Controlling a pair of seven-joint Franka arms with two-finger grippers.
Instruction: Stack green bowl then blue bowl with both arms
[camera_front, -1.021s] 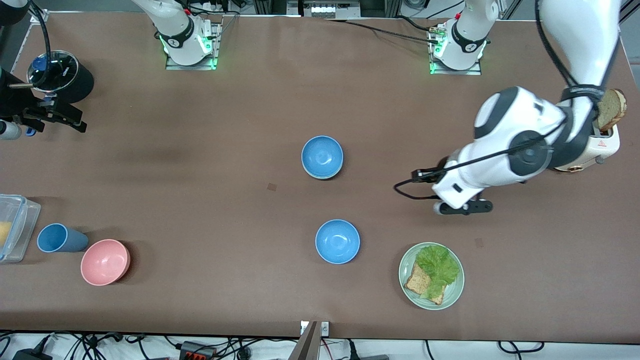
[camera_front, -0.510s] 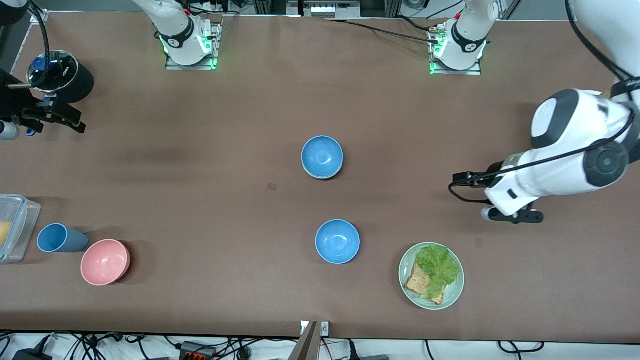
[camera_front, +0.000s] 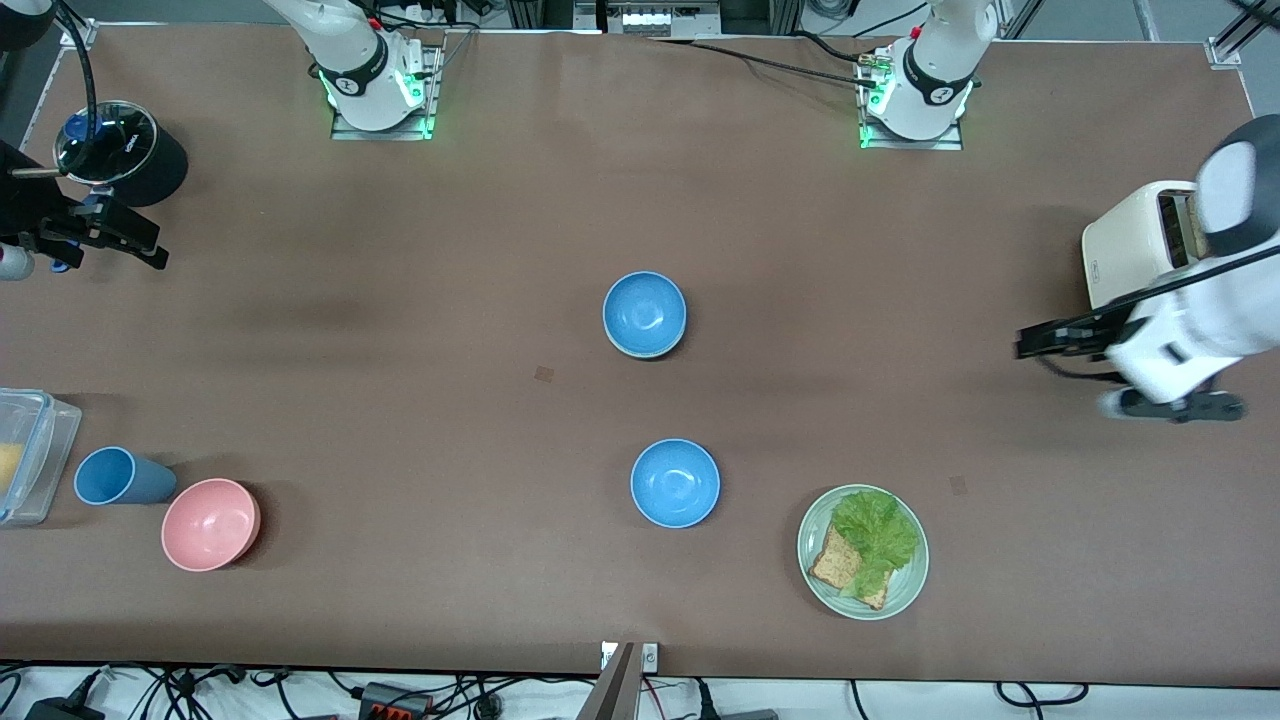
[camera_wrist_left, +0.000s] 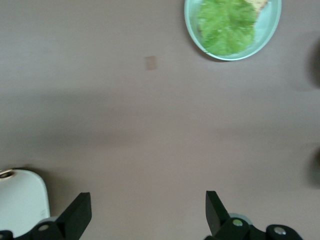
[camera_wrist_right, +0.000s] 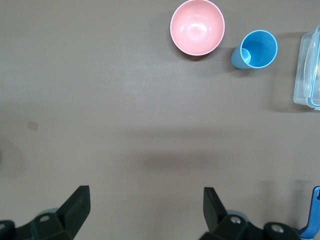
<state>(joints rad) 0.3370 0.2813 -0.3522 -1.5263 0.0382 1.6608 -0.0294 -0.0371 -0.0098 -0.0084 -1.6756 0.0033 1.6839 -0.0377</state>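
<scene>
Both arms stand clear of the bowls, so the stacking looks finished or close to it. The left gripper (camera_wrist_left: 145, 215) hangs over bare table at the left arm's end, just beside the cream toaster (camera_front: 1135, 245), its fingers spread wide with nothing between them; the green plate (camera_wrist_left: 267, 35) with lettuce lies ahead of it, well apart. The right gripper (camera_wrist_right: 145, 212) hangs over bare table at the right arm's end, fingers likewise wide and empty, with the pink bowl (camera_wrist_right: 197, 27), the blue cup (camera_wrist_right: 255, 50) and a clear plastic container (camera_wrist_right: 307, 70) well apart ahead of it. Both task bowls lie mid-table, well away from either gripper. One blue bowl (camera_front: 645, 314) sits farther from the front camera, and a pale rim edge peeks out under it on its nearer side. That is probably the green bowl (camera_front: 647, 353) carrying it, though so little of it shows that this is a fair guess, not a certainty. A second blue bowl (camera_front: 675, 483) sits alone, nearer the camera and near the plate. If the stack is as it appears, the green-then-blue order is met and the next move calls only for parking the arms; if the rim belongs to something else, the green bowl would first have to be found.
</scene>
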